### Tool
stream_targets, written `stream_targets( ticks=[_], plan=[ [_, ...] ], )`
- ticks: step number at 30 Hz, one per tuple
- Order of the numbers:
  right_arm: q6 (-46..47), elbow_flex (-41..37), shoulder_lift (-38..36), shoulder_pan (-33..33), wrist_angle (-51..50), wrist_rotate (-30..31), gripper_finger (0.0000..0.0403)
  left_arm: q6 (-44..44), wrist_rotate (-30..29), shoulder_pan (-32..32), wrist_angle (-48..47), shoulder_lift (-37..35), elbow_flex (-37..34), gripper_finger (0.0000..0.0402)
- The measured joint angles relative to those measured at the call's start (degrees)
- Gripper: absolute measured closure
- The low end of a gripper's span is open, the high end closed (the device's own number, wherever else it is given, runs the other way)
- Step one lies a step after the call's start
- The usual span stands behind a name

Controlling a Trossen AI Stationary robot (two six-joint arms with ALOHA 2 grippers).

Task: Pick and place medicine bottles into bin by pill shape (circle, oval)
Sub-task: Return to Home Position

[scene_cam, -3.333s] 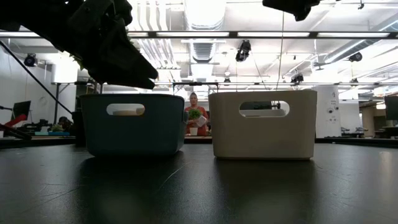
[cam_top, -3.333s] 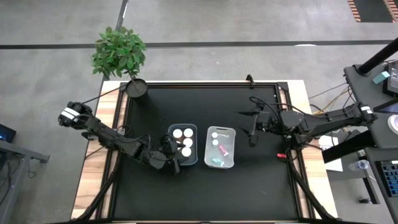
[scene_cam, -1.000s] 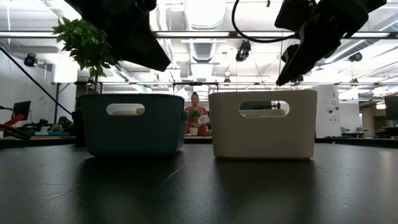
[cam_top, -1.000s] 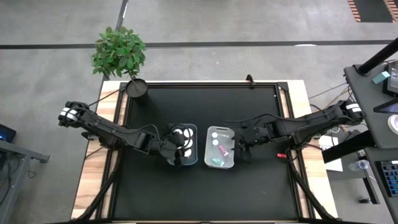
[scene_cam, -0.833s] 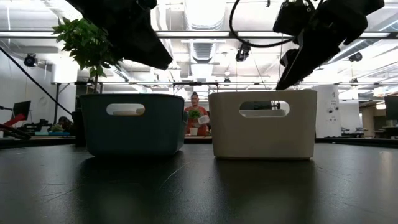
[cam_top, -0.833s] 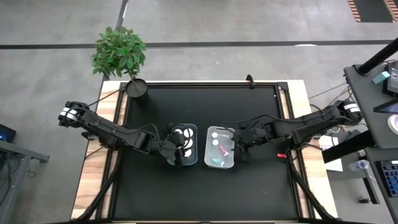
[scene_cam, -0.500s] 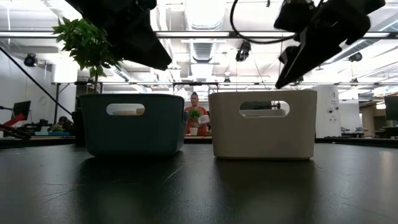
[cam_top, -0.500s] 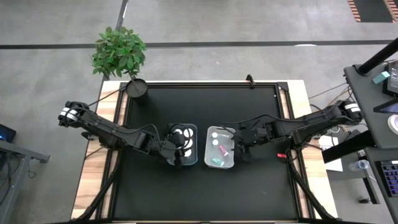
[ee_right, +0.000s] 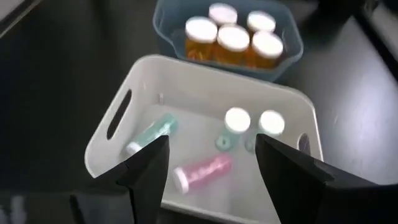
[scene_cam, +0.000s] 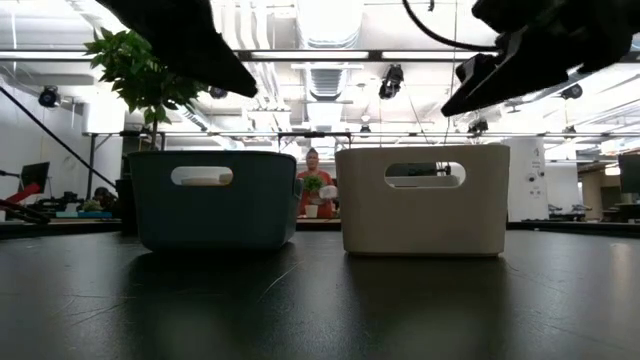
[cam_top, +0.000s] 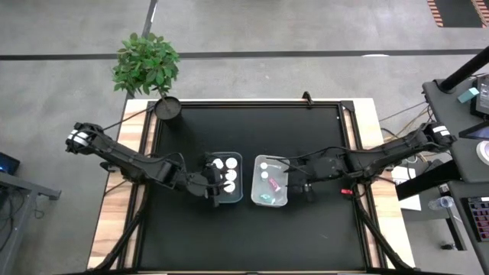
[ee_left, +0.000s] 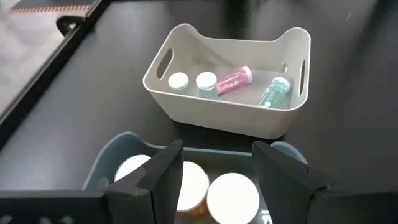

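A blue bin (cam_top: 227, 176) holds several orange bottles with white caps (ee_right: 234, 38), standing upright. A white bin (cam_top: 270, 182) beside it holds two upright white-capped bottles (ee_right: 237, 119), a pink bottle (ee_right: 202, 171) and a teal bottle (ee_right: 151, 134), both lying on their sides. My left gripper (cam_top: 215, 191) hangs open and empty over the blue bin's near left side (ee_left: 217, 155). My right gripper (cam_top: 293, 184) hangs open and empty over the white bin's right side (ee_right: 212, 146).
A potted plant (cam_top: 168, 107) stands at the table's far left corner. A small red thing (cam_top: 345, 190) lies by the right edge. In the low view a person (scene_cam: 314, 190) shows far behind the two bins.
Both grippers have risen a little above their bins. My right gripper has drawn back slightly toward the table's right edge, and my left slightly toward the left edge. The bottles in the bins have stayed put.
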Motion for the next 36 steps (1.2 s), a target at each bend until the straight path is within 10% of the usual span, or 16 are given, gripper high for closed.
stream_targets(
  ticks=[23,36],
  plan=[
    [-14.6,-22.9,-38.6,0.7,13.1,-0.4,0.0210,10.6,-1.4,1.9,35.4,-33.0,-35.4,0.0227],
    [-28.5,-32.8,-56.0,0.3,15.7,4.2,0.0309,9.2,-3.9,1.9,48.6,-35.0,-47.9,0.0227]
  ],
)
